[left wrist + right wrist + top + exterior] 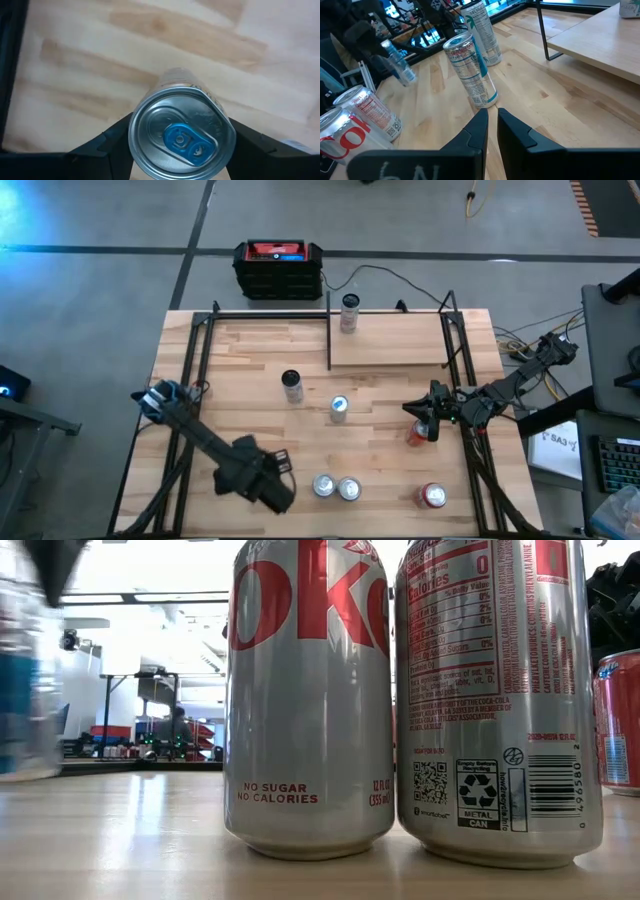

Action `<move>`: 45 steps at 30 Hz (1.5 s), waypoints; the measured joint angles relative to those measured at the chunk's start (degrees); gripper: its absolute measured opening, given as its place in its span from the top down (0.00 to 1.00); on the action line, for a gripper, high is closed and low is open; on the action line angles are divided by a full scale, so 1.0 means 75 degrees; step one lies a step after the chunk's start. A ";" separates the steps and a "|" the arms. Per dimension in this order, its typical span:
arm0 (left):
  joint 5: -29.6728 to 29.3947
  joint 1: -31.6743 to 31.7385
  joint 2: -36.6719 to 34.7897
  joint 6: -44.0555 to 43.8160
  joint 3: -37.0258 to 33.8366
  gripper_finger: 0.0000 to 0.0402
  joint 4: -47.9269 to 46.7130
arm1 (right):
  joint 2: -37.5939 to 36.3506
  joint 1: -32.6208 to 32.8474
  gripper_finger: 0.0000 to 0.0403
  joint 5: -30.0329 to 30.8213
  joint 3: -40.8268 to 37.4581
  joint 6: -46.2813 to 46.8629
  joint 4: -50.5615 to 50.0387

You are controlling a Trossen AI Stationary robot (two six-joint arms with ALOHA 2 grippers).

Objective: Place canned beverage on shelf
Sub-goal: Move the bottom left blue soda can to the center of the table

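Observation:
My left gripper [268,480] is near the table's front left, shut on a silver can with a blue tab [181,137]. The can also shows blurred in the right wrist view [396,65] and the low view [25,670]. The shelf [400,345], a light wood board edged by black rods, stands at the far middle. One can [349,312] stands on its far left corner. My right gripper [428,420] is at the right, its fingers [479,131] together and empty, beside a red can [415,436]. My left gripper pinches the can's side wall just below the top rim [137,142] between its two fingers, one on each side. The fingers [112,137] come from above, pointing down. In the right wrist view the can hangs tilted and looks clear of the table.
Two Diet Coke cans [336,487] stand side by side at the front middle, close before the low camera [310,700]. A red can [433,496] stands front right. A dark-topped can [291,385] and a silver can [339,408] stand mid-table. A black crate [278,268] sits beyond the far edge.

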 joint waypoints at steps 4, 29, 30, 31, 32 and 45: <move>-0.0617 0.0499 -0.0050 0.1172 0.0010 0.45 0.0025 | 0.0000 -0.0002 0.93 0.0000 0.0001 0.0000 0.0000; -0.1216 0.3264 -0.0050 0.7425 0.0010 0.44 0.1899 | 0.0000 0.0000 0.93 0.0000 0.0000 0.0002 0.0003; -0.1216 0.3316 -0.0050 0.7545 0.0010 0.44 0.1898 | 0.0000 -0.0002 0.93 -0.0003 0.0001 0.0000 0.0002; -0.1215 0.3362 -0.0050 0.7669 0.0010 0.44 0.1905 | 0.0000 -0.0003 0.93 -0.0001 0.0001 0.0000 0.0003; -0.1211 0.3401 -0.0047 0.7775 0.0010 0.44 0.1910 | 0.0000 -0.0003 0.93 -0.0001 0.0002 0.0000 0.0000; -0.1064 0.3578 -0.0042 0.8425 -0.0014 0.43 0.1764 | 0.0000 -0.0002 0.93 0.0000 0.0001 0.0000 0.0002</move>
